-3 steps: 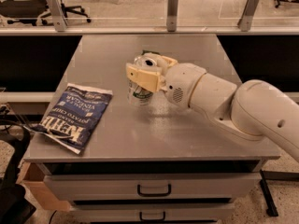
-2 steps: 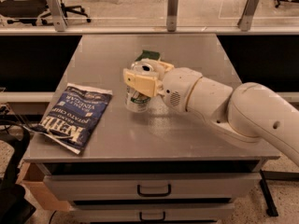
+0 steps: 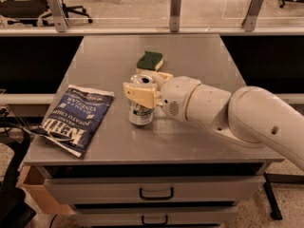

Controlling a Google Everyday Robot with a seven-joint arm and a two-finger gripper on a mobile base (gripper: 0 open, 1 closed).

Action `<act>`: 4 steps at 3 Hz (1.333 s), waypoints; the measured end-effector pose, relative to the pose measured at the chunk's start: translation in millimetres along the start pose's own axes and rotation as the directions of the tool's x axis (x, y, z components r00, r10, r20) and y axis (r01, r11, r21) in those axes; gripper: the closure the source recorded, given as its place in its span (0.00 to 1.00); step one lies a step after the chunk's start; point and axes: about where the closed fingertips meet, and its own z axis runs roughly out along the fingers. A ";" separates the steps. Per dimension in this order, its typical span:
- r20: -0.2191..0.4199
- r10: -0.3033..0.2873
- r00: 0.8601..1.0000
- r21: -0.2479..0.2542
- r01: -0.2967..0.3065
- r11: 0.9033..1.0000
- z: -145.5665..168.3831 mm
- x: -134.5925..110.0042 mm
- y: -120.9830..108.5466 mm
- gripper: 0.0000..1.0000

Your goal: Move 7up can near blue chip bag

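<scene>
The 7up can [image 3: 140, 112] stands upright on the grey table [image 3: 190, 141], a little right of the blue chip bag [image 3: 76, 117]. The bag lies flat at the table's left front, white lettering up. My gripper [image 3: 142, 88] reaches in from the right on a white arm and is opening to let go of the can's upper part, its cream fingers [image 3: 137, 96] wrapped around the can's top. The can's lower half shows below the fingers.
A green-and-yellow sponge [image 3: 150, 61] lies on the table behind the gripper. The table has drawers [image 3: 156, 193] at the front. A glass rail with metal posts [image 3: 175, 4] runs behind the table. A cardboard box [image 3: 33, 194] sits on the floor at lower left.
The gripper has lowered the can onto the table and begun to open. The sponge behind it is now uncovered.
</scene>
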 end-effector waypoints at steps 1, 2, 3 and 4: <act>0.001 -0.002 1.000 0.000 0.002 1.000 0.4 -1.1 0.6 0.59; 0.000 -0.004 1.000 -0.003 0.004 1.000 1.6 -1.7 2.4 0.35; 0.000 -0.006 1.000 -0.006 0.006 1.000 2.7 -2.3 4.2 0.12; -0.001 -0.008 1.000 -0.009 0.008 1.000 3.7 -2.9 5.8 0.00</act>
